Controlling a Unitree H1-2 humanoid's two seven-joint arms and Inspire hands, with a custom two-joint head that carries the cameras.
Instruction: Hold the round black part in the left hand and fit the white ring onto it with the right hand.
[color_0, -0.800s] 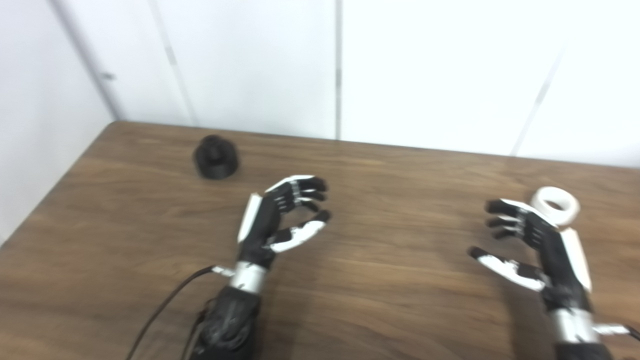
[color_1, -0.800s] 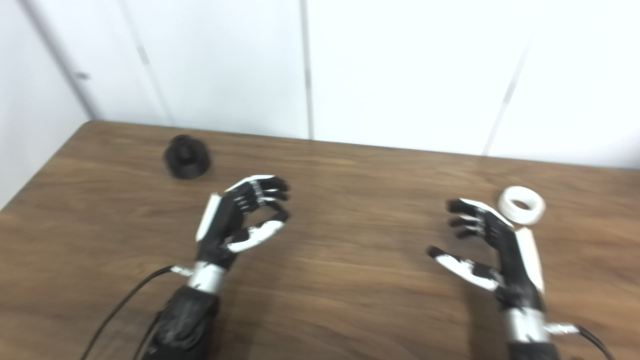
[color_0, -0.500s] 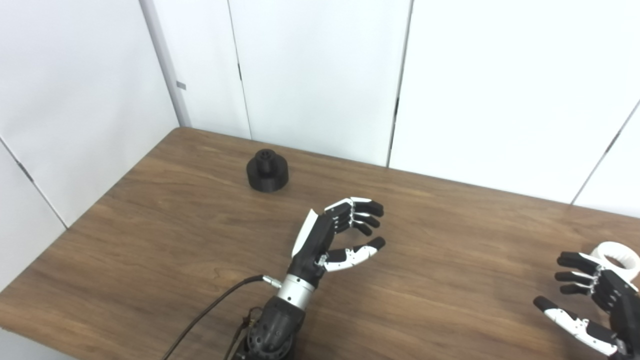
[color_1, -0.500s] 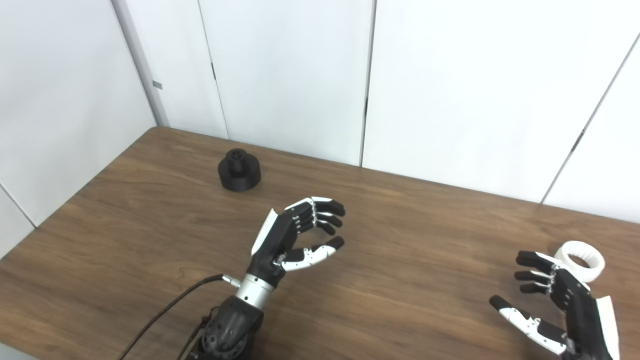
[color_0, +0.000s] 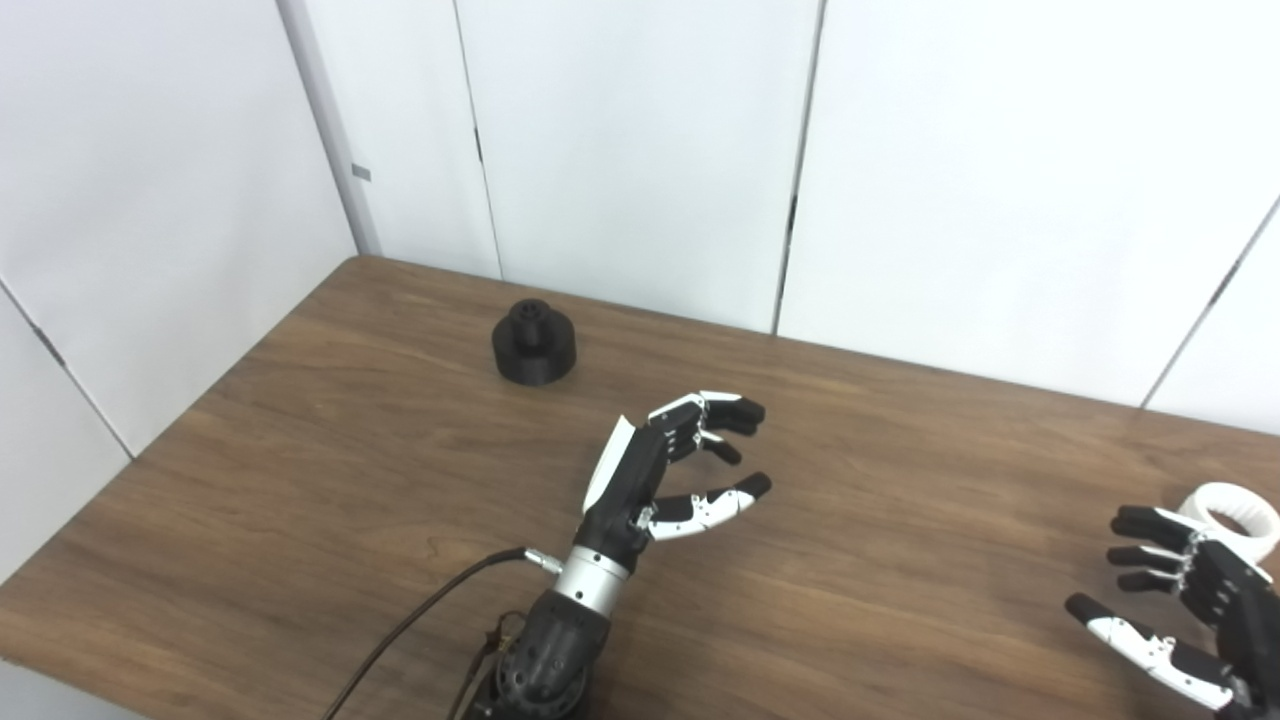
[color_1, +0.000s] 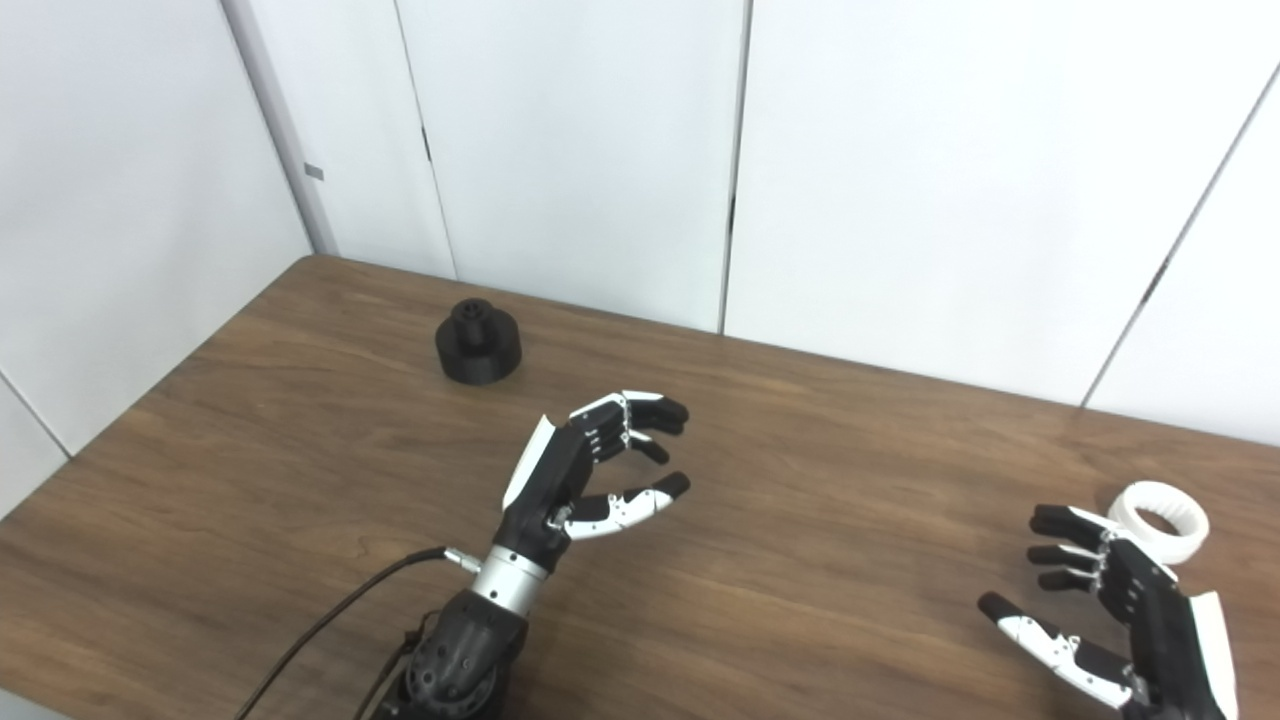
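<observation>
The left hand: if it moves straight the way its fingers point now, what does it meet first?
Probably nothing: the left hand points rightward over bare table. The black part lies behind-left, off that line.

Matt black part (color_0: 535, 345), white ribbed ring (color_1: 1160, 507), wood-grain table (color_0: 350, 470).

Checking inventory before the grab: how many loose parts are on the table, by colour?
Black: 1, the round black part
White: 1, the white ring
Total: 2, both lying on the table, neither held; left hand and right hand open.
</observation>
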